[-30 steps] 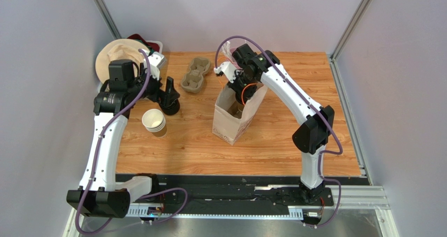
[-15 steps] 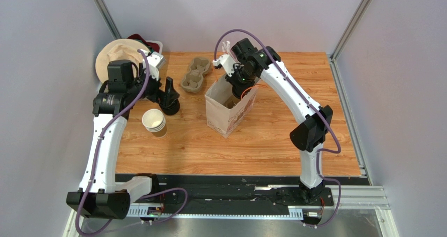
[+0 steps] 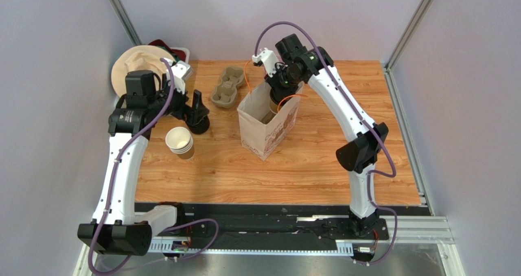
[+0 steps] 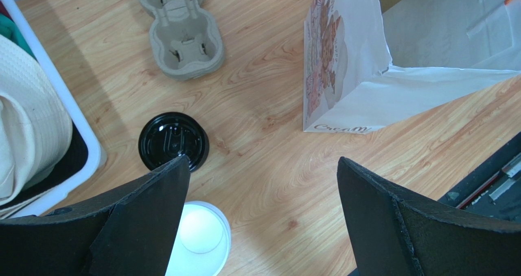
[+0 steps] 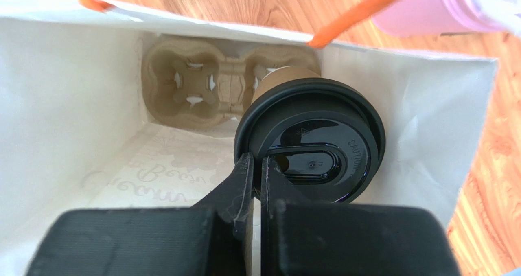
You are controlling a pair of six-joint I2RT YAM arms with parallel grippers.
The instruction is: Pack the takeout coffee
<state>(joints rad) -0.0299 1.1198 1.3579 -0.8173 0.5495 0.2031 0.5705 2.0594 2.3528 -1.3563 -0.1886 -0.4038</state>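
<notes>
Currently, the takeout coffee [image 5: 312, 145], capped with a black lid, is inside the white paper bag [image 5: 73, 105]. Its kraft body stands at 1 pocket of the pulp carrier [image 5: 195, 83] on the bag floor. That pocket serves to stop the cup tipping in transit. Whether the base is fully seated cannot be told, and the cup looks tilted.

The right gripper [image 5: 257, 163] reaches down through the bag mouth, jaws drawn to a thin slit at the lid's near-left edge. Whether they nip the rim cannot be told.

The left gripper [image 4: 262, 166] hangs spread wide and holding nothing, above a spare black lid [image 4: 173, 141] and the nested cup stack [image 4: 199, 236]. This position is well apart from the bag and out of the right arm's path.

Judgement: packing is nearly complete. The 2 orange handles [image 5: 361, 7] lie near the wrist and could snag, so a straight vertical exit is advisable.
</notes>
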